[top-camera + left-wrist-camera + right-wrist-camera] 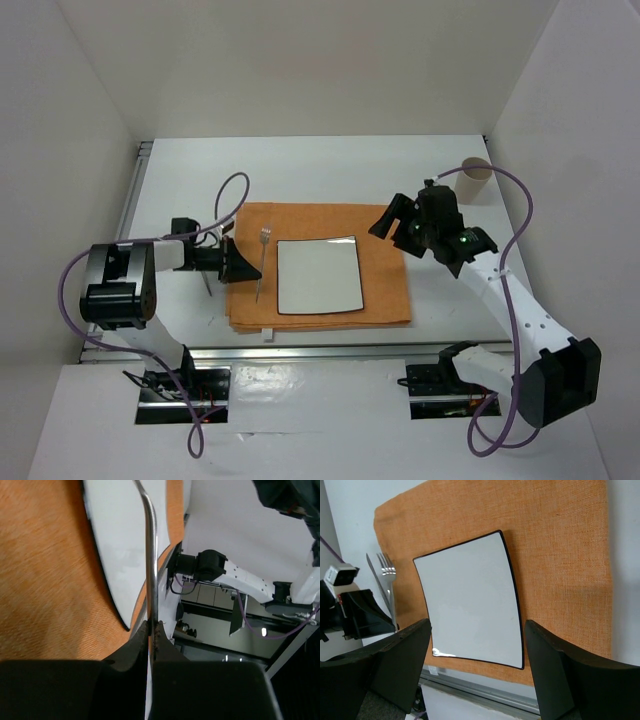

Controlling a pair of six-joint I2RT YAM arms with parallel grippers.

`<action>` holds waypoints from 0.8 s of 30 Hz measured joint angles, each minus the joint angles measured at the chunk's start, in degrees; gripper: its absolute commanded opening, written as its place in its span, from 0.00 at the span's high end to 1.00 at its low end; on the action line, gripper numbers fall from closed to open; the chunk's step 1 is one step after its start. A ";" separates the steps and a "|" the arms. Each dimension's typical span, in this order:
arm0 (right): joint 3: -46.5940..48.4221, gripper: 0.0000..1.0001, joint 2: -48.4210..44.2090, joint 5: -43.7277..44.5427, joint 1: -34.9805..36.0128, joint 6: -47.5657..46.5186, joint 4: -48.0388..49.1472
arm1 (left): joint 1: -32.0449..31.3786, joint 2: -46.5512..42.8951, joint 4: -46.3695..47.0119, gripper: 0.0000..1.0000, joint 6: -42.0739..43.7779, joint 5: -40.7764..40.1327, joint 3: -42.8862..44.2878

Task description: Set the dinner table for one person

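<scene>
The dinner table (pixel 300 165) is seen spread across the whole workspace, under everything else. An orange cloth (pixel 385 290) is laid flat at its middle. A white square plate (pixel 318 277) with a black rim is set on the cloth, roughly centred, so the base of the place setting can be judged done.

A tan cup (pixel 478 180) is left standing near the far right corner, well apart from the cloth, and is judged not yet placed.

A fork (pixel 263 262) is positioned just left of the plate, over the cloth, with its tines pointing away from the arms. Its handle is pinched between the fully closed fingers of the left gripper (pixel 151 626), so its placing is taken as in hand and not released. Whether it rests on the cloth cannot be told.

A slim blade, probably a knife (pixel 205 282), is seen on bare tabletop left of the cloth, seemingly yet to be set.

The right gripper (pixel 396 226) is held wide open and empty above the cloth's right edge.
</scene>
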 measured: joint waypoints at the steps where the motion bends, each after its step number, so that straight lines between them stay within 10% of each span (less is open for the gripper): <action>1: 0.00 0.17 0.28 0.02 0.00 -0.15 0.02 | 0.15 0.33 1.36 1.00 -1.22 -0.74 -1.84; 10: 0.00 0.17 2.38 0.13 0.00 -0.87 0.02 | 0.44 6.03 6.84 1.00 -3.50 -6.58 -2.01; 24: 0.00 0.17 2.43 0.31 0.00 -1.03 0.04 | 0.35 8.87 -2.16 0.55 -2.14 -18.47 3.52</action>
